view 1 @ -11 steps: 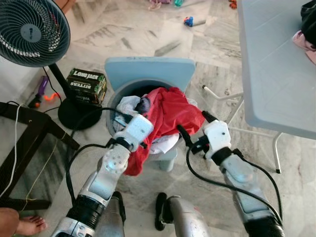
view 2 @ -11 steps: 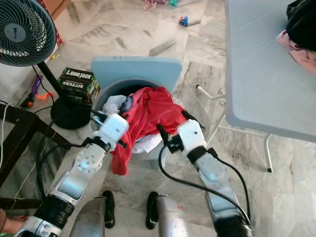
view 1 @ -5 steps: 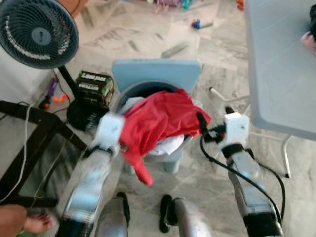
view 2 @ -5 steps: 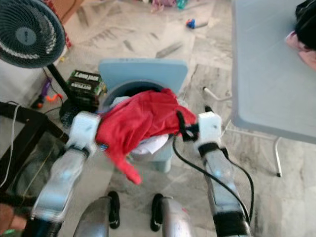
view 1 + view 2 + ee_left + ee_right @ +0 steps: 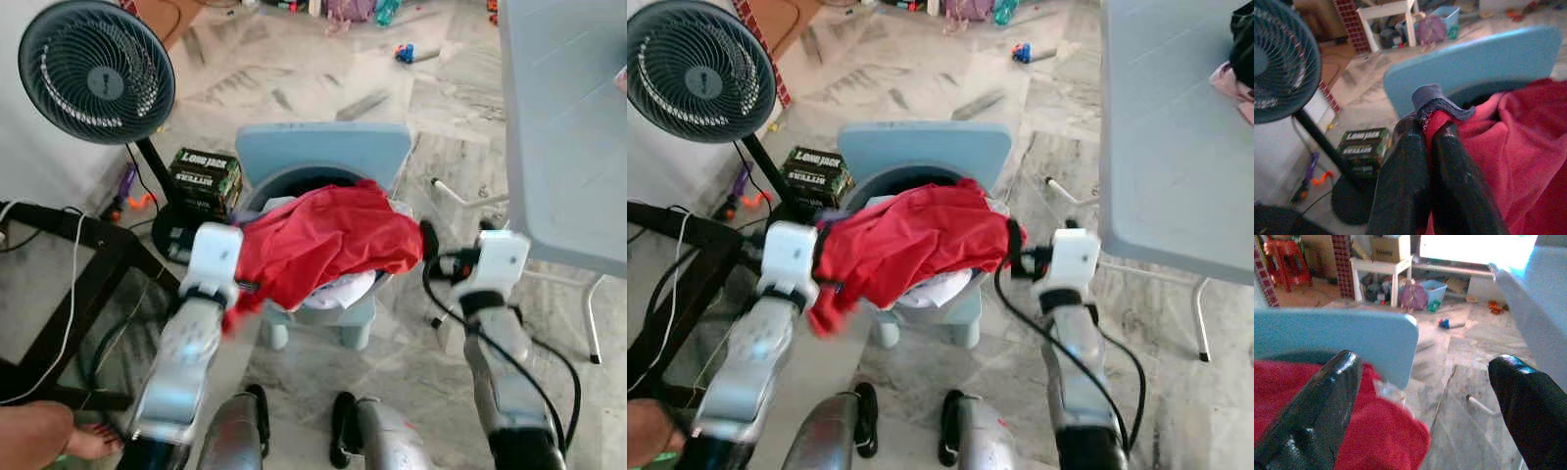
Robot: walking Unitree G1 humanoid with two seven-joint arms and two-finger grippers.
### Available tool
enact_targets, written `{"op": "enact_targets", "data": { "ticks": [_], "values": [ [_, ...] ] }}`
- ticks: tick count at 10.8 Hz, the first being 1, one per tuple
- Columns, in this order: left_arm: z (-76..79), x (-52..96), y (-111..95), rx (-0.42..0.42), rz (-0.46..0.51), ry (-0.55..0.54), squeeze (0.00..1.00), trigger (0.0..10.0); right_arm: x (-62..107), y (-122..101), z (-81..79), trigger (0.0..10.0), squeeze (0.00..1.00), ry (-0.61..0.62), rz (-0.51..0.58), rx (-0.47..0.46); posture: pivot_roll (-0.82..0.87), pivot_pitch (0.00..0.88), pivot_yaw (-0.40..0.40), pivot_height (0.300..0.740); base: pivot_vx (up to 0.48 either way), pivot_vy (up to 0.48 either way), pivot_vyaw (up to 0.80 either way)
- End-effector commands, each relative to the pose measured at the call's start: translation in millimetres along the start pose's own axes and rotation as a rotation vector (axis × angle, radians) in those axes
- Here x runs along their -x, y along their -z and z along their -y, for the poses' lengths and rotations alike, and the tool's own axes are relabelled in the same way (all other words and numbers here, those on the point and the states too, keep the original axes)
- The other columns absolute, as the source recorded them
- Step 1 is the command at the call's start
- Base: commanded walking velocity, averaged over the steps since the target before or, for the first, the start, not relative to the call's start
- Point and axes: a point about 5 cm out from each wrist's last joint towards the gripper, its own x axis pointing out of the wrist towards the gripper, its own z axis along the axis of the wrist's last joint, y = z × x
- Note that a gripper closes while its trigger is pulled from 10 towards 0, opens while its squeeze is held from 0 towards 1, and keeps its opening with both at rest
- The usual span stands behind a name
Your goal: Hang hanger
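Red garment [image 5: 328, 240] pinched in my left gripper [image 5: 1428, 128].
Right gripper [image 5: 1425, 396] gapes wide; cloth could snag the basket [image 5: 323, 181].

Both of the robot's arms are jointed silver metal tubes, each ending in a boxy white wrist block. The left gripper [image 5: 1432, 128] has two long black fingers [image 5: 1403, 181], glossy and slightly scuffed. The right gripper [image 5: 1425, 396] carries the same rounded black fingers [image 5: 1327, 404]. Thick black cables loop loosely along each forearm, most plainly beside the right arm [image 5: 495, 343]. Lower down, the legs are smooth silver shells, with black feet [image 5: 257, 416] on the floor.
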Motion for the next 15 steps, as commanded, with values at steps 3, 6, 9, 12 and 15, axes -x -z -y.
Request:
{"op": "enact_targets", "data": {
  "ticks": [3,6,9,12,15],
  "values": [
    [0.0,-1.4,-5,0.009,0.026,0.025,0.0,10.0,0.8,-2,2.8,10.0,0.0,0.017,0.016,0.011,0.02,0.168,0.007,0.74,0.0,0.0,0.0],
    [-2.5,-7.4,-38,0.013,0.14,0.005,0.0,10.0,-11.9,-31,-13.8,10.0,0.0,-0.097,0.146,0.115,0.02,0.167,-0.01,0.74,0.0,-0.301,0.0],
    [-0.9,-10.7,-40,0.003,0.156,0.018,0.0,10.0,-18.8,-37,-9.3,10.0,0.0,-0.064,0.17,0.117,0.01,0.164,-0.012,0.74,0.0,-0.316,0.0],
    [4.0,-11.5,-42,0.009,0.156,0.034,0.0,10.0,-17.7,-36,0.4,10.0,0.0,-0.013,0.16,0.143,0.01,0.165,-0.011,0.74,0.0,-0.319,0.0],
    [5.5,-10.5,-41,0.021,0.152,0.038,0.0,10.0,-16.9,-32,1.4,10.0,0.0,-0.008,0.141,0.162,0.01,0.168,-0.014,0.74,0.0,-0.385,0.0]
  ]
}}
